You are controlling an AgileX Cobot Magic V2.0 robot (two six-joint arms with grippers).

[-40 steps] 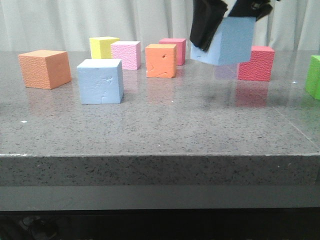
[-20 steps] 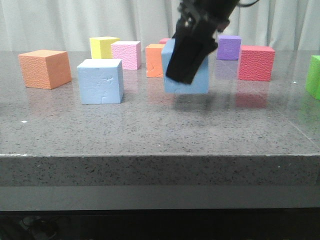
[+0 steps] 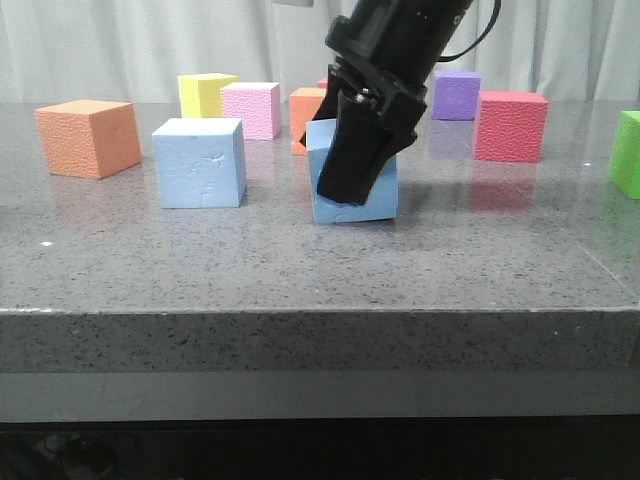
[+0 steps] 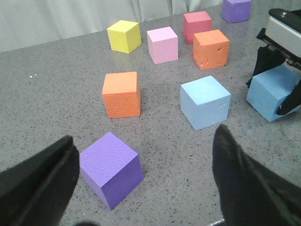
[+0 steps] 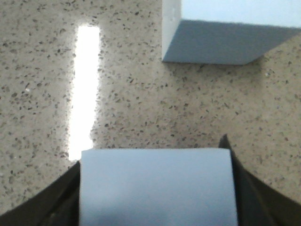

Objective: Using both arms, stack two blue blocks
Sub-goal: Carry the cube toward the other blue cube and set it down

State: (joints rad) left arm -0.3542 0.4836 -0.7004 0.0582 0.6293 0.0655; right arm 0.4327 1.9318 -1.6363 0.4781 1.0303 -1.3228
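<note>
the right gripper point(image 3: 352, 170) has swung from high near the far right of the desk, down and toward the middle, in about a second; it now sits low over the desk with its fingers clamped on either side of the carried blue block point(image 3: 358, 190). that block is tilted, one lower corner at or just above the grey desk point(image 3: 300, 260), whereas half a second back it hung clear of the surface. the right wrist view confirms the hold, dark fingers flanking the blue face, with the other cube just ahead.

the resting blue block point(image 3: 199, 162) has not moved; it stands upright on the desk, to the left of the carried one and apart from it, nearer the front edge than the row of coloured cubes.

the left gripper point(image 4: 141, 183) hovers with fingers spread wide, holding nothing, a purple cube point(image 4: 111, 168) below it.

my judgement: the carried block looks to be getting set down rather than stacked, perhaps for the left arm to take; nothing is stacked yet
</note>
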